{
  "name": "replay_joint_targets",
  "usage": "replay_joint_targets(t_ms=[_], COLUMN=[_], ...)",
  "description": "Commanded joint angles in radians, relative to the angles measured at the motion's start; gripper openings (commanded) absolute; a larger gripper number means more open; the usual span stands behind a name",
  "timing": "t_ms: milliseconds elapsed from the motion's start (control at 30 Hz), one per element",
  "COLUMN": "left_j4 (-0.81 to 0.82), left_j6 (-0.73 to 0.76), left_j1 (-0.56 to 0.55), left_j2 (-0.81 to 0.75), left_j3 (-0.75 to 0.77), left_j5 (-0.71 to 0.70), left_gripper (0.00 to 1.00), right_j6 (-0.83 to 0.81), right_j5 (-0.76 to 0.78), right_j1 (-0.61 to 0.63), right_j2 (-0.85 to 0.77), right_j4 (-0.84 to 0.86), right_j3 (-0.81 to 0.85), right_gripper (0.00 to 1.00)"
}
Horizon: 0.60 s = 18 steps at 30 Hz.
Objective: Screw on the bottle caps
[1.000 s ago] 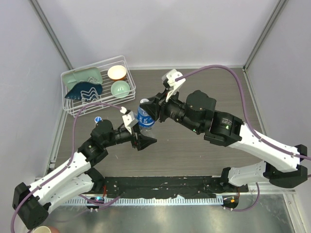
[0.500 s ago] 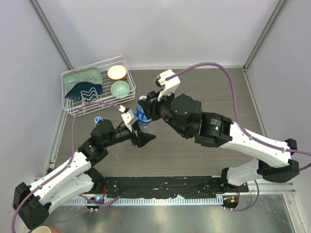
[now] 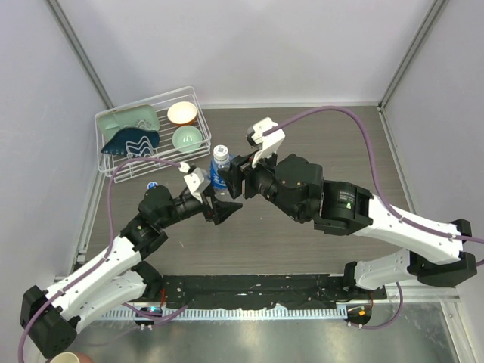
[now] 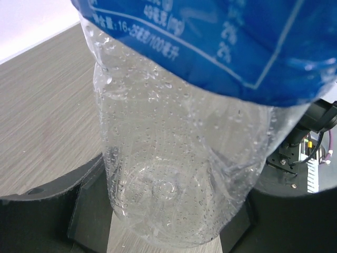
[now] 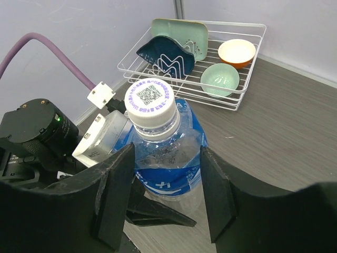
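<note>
The blue-labelled bottle [image 3: 218,175] is held upright above the table's middle left with a white cap [image 3: 220,153] on its neck. My left gripper [image 3: 224,209] is shut on the bottle's clear lower body; in the left wrist view the bottle [image 4: 174,158] fills the space between the dark fingers [image 4: 47,211]. My right gripper [image 3: 230,177] is open, its fingers [image 5: 113,195] straddling the bottle's shoulder [image 5: 168,174] below the cap [image 5: 149,100] with small gaps either side. The plain bottle and the other cap are out of view.
A white wire dish rack [image 3: 113,162] at the back left holds a green dish, a blue dish and two bowls [image 3: 186,138]; it also shows in the right wrist view [image 5: 247,100]. A small round blue-and-white thing [image 3: 153,186] lies by the rack's front.
My right gripper has turned about the bottle's top and opened, so the white cap now shows on the neck. The left gripper has kept hold of the bottle.
</note>
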Motion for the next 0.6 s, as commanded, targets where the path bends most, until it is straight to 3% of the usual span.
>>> replay_joint_targets(t_ms=[0,133,300,567], left_j4=[0.244,0.235,0.212,0.129], left_j6=[-0.018,-0.02,-0.013,0.004], left_j1=[0.01,0.011,0.011,0.01], left_j2=[-0.035,-0.036,-0.044,-0.046], left_j3=[0.071,0.066,0.046,0.051], left_j5=[-0.014,-0.008,0.032,0.236], left_gripper=[0.0,0.0,0.0,0.0], right_j6=[-0.018,-0.035,-0.136,-0.303], right_j5=[-0.059,-0.067,-0.094,-0.423], right_j1=[0.014,0.014,0.014,-0.013], right_j2=[0.005,-0.011,-0.029,-0.074], right_j4=[-0.137,-0.14,-0.187,-0.259], right_j3=[-0.027,0.001,0.149,0.332], right_gripper=[0.59,0.61,0.61,0.77])
